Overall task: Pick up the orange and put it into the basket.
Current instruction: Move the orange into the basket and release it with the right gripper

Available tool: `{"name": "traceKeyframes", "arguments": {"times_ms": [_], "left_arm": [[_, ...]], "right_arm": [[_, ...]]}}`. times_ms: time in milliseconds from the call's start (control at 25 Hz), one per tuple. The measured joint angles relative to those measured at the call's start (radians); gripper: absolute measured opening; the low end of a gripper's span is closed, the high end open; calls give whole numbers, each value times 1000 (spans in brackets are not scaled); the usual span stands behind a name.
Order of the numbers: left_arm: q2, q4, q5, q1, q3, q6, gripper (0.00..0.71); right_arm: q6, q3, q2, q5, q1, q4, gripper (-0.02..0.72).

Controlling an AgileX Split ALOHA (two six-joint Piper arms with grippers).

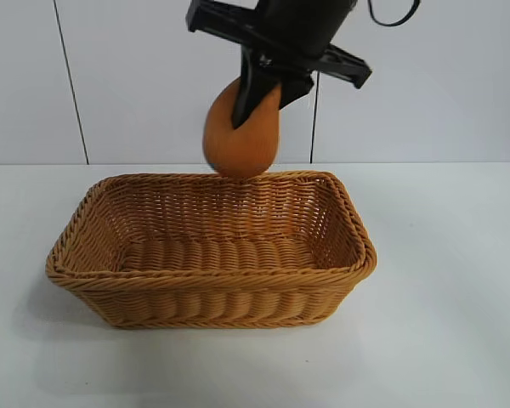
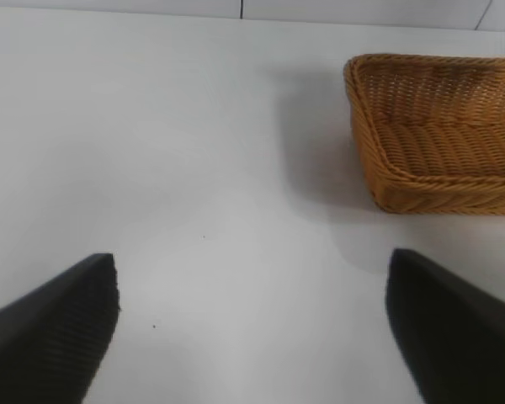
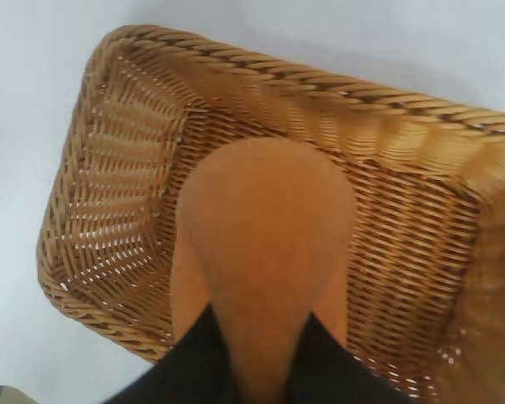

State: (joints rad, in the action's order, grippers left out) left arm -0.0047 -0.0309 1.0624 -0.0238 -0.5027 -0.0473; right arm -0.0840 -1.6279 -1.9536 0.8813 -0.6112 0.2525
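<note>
Right gripper: the right gripper (image 1: 257,100) hangs from above over the far side of the basket, pointing steeply down; its black fingers (image 3: 320,366) are pinched nearly together on the upper end of the orange.
Orange: the orange (image 1: 240,136) is in the air, clear of the table, held by its narrow top with its rounded bulk hanging down. In the exterior view its lowest part sits level with the basket's far rim; from the right wrist view it hangs over the basket's woven floor.
Basket: the basket (image 1: 85,229) stands upright on the white table (image 1: 459,323), about mid-table, long side towards the onlooker, with nothing lying inside it that I can see.
Contact: I cannot tell whether the orange brushes the far rim or hangs just clear of it.
Left gripper: the left gripper (image 2: 252,328) is parked high over bare table, well off one short end of the basket; its two dark fingers (image 2: 55,337) stand far apart with nothing between them.
Backdrop: a pale panelled wall (image 1: 110,76) rises behind the table's far edge.
</note>
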Motion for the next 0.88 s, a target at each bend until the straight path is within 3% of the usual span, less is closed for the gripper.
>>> {"name": "traceKeyframes", "arguments": {"times_ms": [240, 520, 560, 640, 720, 800, 880], "left_arm": [[0, 0, 0, 0, 0, 0, 615], [0, -1, 0, 0, 0, 0, 615], [0, -1, 0, 0, 0, 0, 615], [0, -1, 0, 0, 0, 0, 615], [0, -1, 0, 0, 0, 0, 615], [0, -1, 0, 0, 0, 0, 615], [0, -1, 0, 0, 0, 0, 615]], "right_arm": [[-22, 0, -146, -125, -48, 5, 35], [-27, 0, -264, -134, -49, 4, 36], [-27, -2, -264, -134, -49, 4, 64], [-27, -12, -264, -125, -49, 3, 195], [-27, -32, -265, -80, -49, -8, 412], [-27, -79, -265, -14, -49, -22, 579], [-29, -139, -265, 69, -49, -46, 650]]}}
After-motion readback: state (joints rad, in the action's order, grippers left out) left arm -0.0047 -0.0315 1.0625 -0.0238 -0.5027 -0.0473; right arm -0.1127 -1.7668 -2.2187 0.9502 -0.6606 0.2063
